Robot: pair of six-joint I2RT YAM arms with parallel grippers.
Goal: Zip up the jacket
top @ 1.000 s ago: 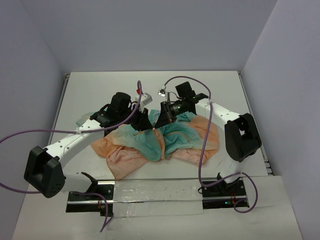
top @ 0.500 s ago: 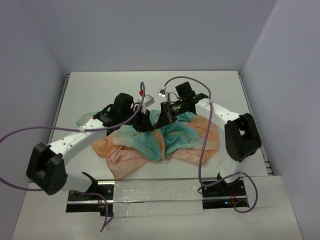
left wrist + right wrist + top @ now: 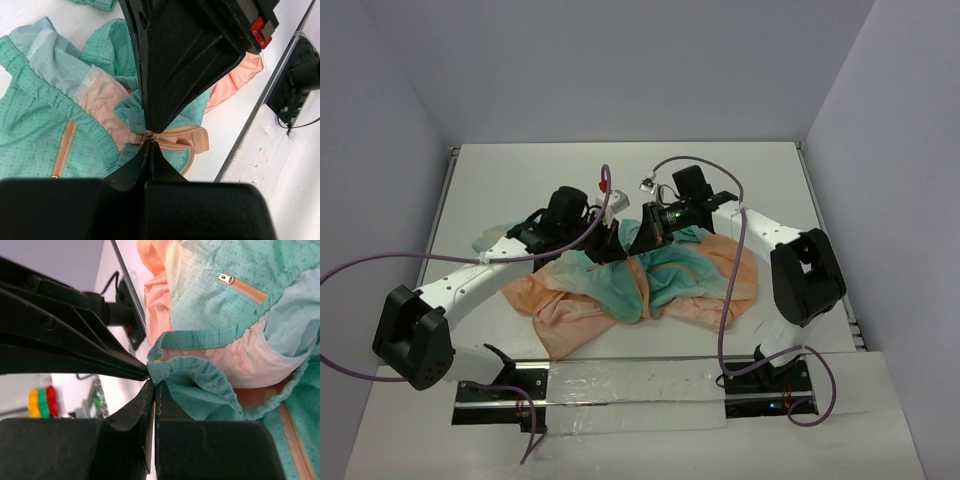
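The jacket (image 3: 665, 290) lies crumpled in the middle of the desk (image 3: 520, 180), with peach folds toward the near edge and teal ones at the centre. From above, the left gripper (image 3: 616, 251) and right gripper (image 3: 638, 246) meet tip to tip over the garment's middle, but their fingers are too small there to read. The left wrist view shows its fingers pressed together on the peach zipper tape (image 3: 180, 134), with the other gripper's black body just above. The right wrist view shows its fingers likewise closed, pinching the gathered teal hem (image 3: 195, 372). A pocket zip (image 3: 243, 287) lies flat further off.
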